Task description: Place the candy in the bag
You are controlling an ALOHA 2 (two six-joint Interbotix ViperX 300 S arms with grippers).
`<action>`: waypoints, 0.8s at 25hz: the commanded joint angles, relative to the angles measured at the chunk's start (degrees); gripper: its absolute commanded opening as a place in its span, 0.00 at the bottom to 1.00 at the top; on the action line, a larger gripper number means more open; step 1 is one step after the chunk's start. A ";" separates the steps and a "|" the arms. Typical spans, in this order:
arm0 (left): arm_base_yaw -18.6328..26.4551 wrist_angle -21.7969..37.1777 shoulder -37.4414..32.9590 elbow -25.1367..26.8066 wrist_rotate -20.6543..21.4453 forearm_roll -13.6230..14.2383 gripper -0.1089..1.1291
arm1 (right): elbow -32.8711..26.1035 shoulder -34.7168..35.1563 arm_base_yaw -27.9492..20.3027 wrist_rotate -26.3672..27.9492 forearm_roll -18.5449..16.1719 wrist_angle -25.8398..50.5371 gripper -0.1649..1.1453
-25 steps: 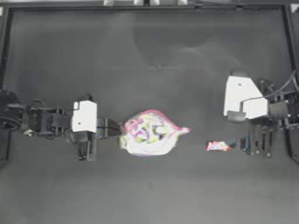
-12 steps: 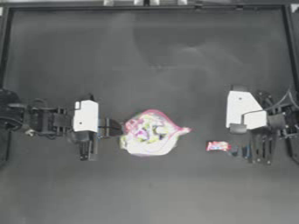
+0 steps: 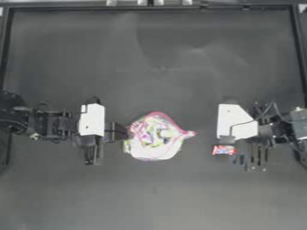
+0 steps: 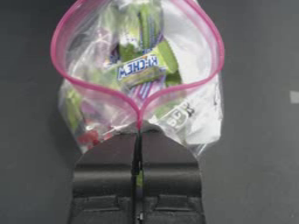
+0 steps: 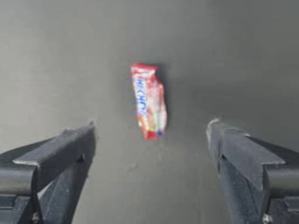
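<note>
The bag [image 3: 155, 136] lies at the table's middle, clear with a pink strip and colourful sweets inside. My left gripper [image 3: 117, 133] is at its left edge, shut on the pink strip [image 4: 139, 124]. From that pinch the mouth spreads in an open loop around the bag [image 4: 182, 113]. The candy [image 3: 223, 150], a small red wrapper with a white middle, lies flat on the table right of the bag. My right gripper [image 3: 243, 158] hovers just right of it, open. In the right wrist view the candy [image 5: 149, 100] lies lengthwise ahead of the right gripper [image 5: 151, 127], between the two fingertips' lines.
The dark table [image 3: 156, 54] stretches bare behind both arms. A raised frame edge [image 3: 150, 6] runs along the back. A hand's width of table separates the bag's right tip from the candy.
The right arm has come forward and leftward, bringing its open jaws closer to the candy. The left arm has moved slightly right; bag and candy have stayed where they were.
</note>
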 commanded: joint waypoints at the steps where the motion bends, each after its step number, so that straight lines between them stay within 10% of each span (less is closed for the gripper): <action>1: 0.18 -0.18 -0.88 -0.97 0.09 0.00 0.11 | -0.44 2.55 0.09 0.53 -0.18 -1.85 0.90; 20: 0.09 -0.09 -1.05 -1.23 0.09 0.18 0.11 | 0.09 12.04 0.09 2.81 -1.85 -8.88 0.89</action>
